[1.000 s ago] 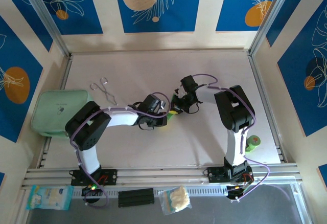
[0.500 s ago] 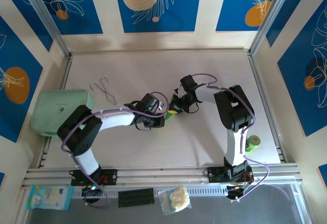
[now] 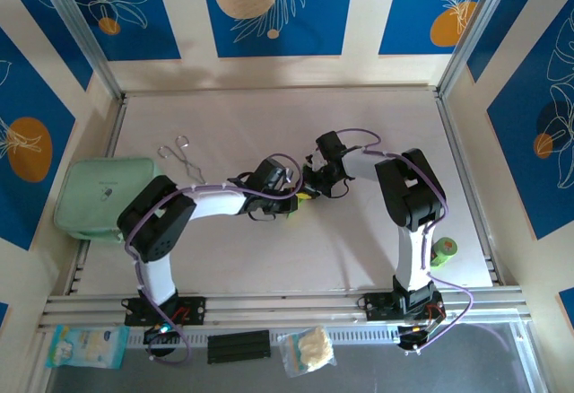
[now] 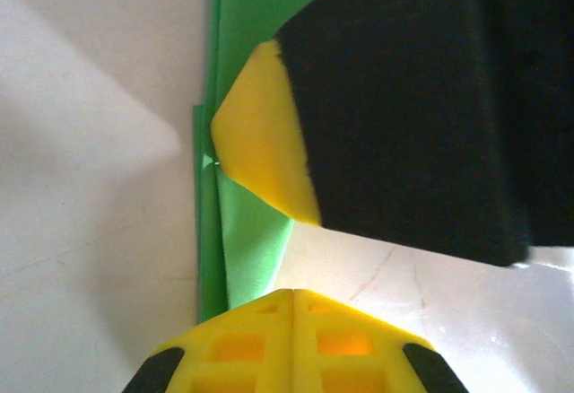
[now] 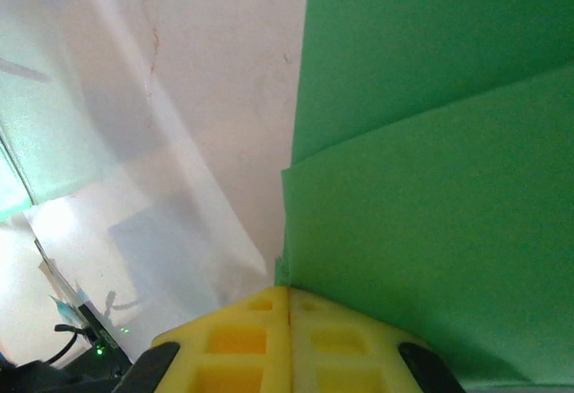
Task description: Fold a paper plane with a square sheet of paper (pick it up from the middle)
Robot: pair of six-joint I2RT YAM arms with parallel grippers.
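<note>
The sheet of paper (image 4: pixel 251 231), creased into layered flaps, is held up on edge near the middle of the bench (image 3: pixel 377 124). The left gripper (image 4: pixel 291 296) and the right gripper (image 5: pixel 289 292) are both clenched, tips at the paper. Likely mid-fold: next, one tip should pin it while the other presses the crease.

Plain bright green paper (image 5: pixel 430 142), yellow fingertips (image 4: pixel 269 308), black-cornered, blue wall panels (image 3: pixel 215 39) with orange discs, white leaf outlines
</note>
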